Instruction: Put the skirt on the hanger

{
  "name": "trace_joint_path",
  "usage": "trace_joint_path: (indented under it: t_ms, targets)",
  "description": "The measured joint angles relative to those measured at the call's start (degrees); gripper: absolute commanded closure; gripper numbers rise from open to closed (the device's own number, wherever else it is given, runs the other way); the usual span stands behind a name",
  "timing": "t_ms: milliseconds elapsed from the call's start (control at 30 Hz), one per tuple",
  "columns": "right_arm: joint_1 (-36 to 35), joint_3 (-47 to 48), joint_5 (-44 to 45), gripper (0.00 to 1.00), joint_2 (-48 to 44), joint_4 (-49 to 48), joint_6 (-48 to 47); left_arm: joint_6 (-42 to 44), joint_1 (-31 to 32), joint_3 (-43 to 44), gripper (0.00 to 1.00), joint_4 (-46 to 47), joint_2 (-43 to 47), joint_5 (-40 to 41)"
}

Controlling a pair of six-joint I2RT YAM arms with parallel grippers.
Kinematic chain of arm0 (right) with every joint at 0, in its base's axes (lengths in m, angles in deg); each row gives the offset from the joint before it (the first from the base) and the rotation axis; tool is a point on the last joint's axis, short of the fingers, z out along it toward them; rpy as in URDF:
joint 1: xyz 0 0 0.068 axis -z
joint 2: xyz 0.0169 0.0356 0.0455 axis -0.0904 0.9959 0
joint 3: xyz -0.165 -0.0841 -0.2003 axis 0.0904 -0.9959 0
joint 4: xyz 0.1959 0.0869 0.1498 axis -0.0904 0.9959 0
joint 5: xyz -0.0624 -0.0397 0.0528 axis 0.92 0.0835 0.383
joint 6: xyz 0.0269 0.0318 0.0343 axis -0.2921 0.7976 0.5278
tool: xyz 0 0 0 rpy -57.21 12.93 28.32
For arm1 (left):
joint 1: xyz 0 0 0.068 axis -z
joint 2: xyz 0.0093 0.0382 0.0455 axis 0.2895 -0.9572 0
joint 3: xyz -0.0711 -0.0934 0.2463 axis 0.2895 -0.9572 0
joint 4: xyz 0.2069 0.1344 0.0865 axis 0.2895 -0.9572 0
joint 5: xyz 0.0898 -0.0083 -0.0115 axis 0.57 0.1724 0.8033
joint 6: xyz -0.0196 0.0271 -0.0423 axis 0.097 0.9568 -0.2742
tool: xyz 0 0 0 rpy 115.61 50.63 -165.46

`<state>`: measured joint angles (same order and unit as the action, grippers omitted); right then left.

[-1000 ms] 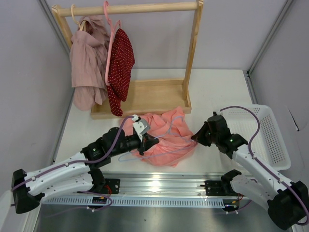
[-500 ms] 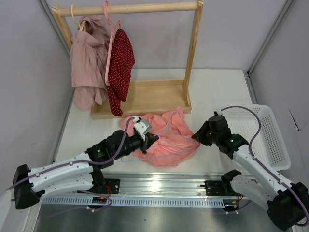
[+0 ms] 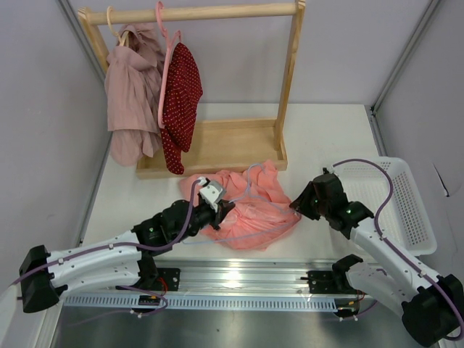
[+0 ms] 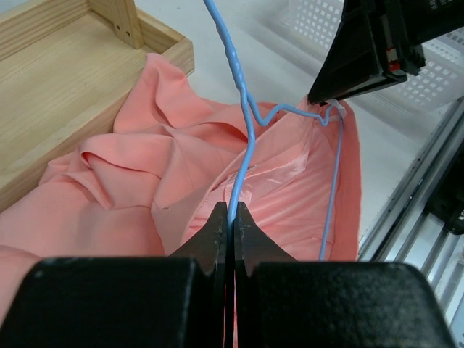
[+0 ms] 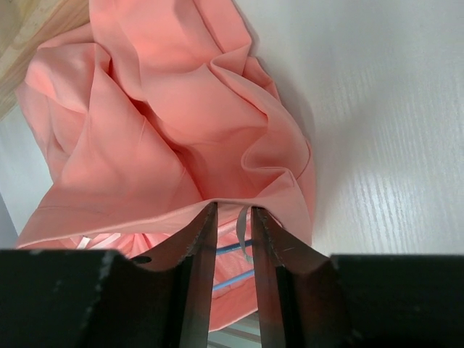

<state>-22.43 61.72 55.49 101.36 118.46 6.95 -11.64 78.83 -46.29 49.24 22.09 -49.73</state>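
The salmon-pink skirt (image 3: 254, 206) lies crumpled on the table in front of the wooden rack. The light-blue wire hanger (image 3: 251, 190) lies over and partly inside it. My left gripper (image 3: 223, 209) is at the skirt's left side, shut on the hanger's wire (image 4: 243, 109) just below the twisted neck. My right gripper (image 3: 293, 206) is at the skirt's right edge. Its jaws stand narrowly apart around the skirt's taut hem (image 5: 159, 109), and a small ribbon loop hangs between them. Hanger wire (image 5: 232, 248) shows below it, inside the fabric.
A wooden rack (image 3: 290, 80) stands at the back, holding a mauve-pink garment (image 3: 132, 101) and a dark red dotted garment (image 3: 181, 101) on a pink hanger. A white basket (image 3: 406, 203) sits at the right. The rack's base tray (image 4: 65, 80) is just beyond the skirt.
My left arm has stretched a little forward with the hanger still in its grip. The skirt's folds have shifted slightly. My right gripper has barely moved.
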Motion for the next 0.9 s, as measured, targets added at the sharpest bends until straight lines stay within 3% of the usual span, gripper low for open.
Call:
trace_joint_path:
  t_ms: [900]
  targets:
    - [-0.4,-0.1,4.8,0.58,-4.6,2.4,0.3,-0.7,0.3,-5.0,1.0,10.4,-2.7,3.5]
